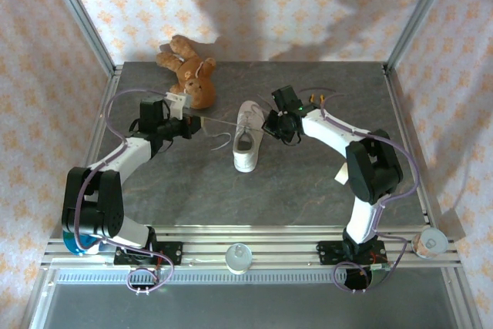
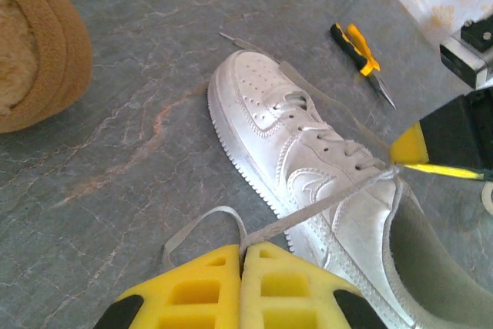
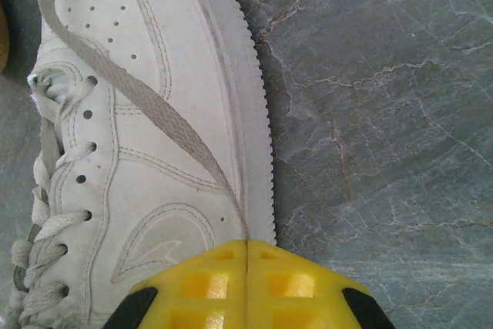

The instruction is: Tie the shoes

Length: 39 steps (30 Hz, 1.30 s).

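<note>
White sneaker (image 1: pixel 246 140) sits mid-surface (image 1: pixel 308 190) near the teddy bear (image 1: pixel 189 71), swoosh-shaped stitching on its side. Left fingers (image 2: pixel 245 250) are clamped tight on a lace strand (image 2: pixel 323 206), and right fingers (image 3: pixel 246 246) are pinched closed on a second strand (image 3: pixel 154 111).

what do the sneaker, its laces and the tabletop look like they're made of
Sneaker: smooth white leather or imitation, going by stitched panels and punched toe holes. Laces: flat woven fabric, matte, weave visible. Tabletop: dark grey, pale veins like stone, possibly a printed laminate.
</note>
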Each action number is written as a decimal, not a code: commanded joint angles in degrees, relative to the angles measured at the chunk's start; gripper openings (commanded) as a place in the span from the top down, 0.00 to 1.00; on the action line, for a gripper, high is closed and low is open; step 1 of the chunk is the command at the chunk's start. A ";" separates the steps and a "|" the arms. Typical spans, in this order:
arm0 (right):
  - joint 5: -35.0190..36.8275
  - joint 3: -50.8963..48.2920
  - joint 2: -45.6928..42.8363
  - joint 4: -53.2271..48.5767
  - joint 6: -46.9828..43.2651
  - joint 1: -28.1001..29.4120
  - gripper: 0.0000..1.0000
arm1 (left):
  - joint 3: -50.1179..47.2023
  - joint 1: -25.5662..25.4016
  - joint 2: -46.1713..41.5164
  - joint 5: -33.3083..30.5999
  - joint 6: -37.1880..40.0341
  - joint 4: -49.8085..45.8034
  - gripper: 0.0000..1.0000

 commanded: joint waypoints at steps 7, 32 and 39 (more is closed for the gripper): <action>2.84 3.36 1.18 -4.40 -2.15 -1.36 0.99 | 1.15 0.96 -1.56 1.24 -3.57 5.79 1.00; -4.44 31.81 19.39 -16.56 -3.88 -7.74 0.45 | 25.28 -16.76 6.24 -1.98 14.92 -19.27 1.00; -6.05 37.51 26.23 -15.34 -1.51 -4.07 0.45 | 26.10 -17.05 7.39 -2.07 15.00 -19.38 1.00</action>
